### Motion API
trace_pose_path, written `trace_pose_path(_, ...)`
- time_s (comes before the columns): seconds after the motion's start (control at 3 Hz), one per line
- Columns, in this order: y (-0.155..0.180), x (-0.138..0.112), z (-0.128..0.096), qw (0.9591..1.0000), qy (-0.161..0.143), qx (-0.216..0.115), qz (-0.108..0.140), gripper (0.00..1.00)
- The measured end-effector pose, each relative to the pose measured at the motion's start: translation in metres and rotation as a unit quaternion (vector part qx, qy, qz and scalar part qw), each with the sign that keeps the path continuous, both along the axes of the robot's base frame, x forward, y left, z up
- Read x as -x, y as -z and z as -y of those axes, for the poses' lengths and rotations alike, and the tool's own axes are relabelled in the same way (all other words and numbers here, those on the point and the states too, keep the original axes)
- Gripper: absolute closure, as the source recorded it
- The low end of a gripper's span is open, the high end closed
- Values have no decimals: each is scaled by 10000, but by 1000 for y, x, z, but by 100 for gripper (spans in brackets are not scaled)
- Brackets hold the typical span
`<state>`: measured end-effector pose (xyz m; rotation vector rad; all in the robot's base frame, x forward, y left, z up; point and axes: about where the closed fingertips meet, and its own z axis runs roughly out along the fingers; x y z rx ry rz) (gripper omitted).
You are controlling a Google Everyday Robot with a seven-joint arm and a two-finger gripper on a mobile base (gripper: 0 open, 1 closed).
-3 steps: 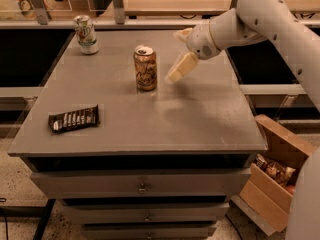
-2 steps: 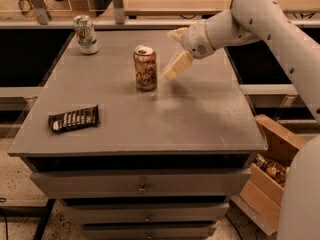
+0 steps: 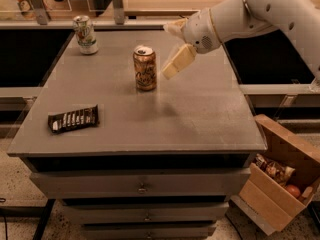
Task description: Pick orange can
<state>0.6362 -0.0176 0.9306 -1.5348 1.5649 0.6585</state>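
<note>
Camera view | tool [image 3: 167, 52] spread apart, just right of orange can [image 3: 145, 68] | can upright

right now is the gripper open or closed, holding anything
Gripper: open, holding nothing, above the table beside the orange can, not touching it.

Premises: a lab or office test area. Evidence: grey cabinet [image 3: 100, 189] with 3 drawers under a bare tabletop [image 3: 200, 119], speckled hard floor [image 3: 12, 184], cardboard box [image 3: 270, 194] of snacks at right. Robot gripper [image 3: 167, 50] hangs over the tabletop's far side, fingers apart.
</note>
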Motion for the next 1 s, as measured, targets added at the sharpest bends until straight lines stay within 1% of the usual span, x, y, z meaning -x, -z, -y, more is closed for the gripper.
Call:
trace_pose_path(0.33,-17,24,-6,10000,-30,58,-20,0)
trace_pose_path(0.67,-30,47,-19,9997,-88,222,-67,0)
trace_pose_path(1.0,-29,46,-20,9997,-90,233,-63,0)
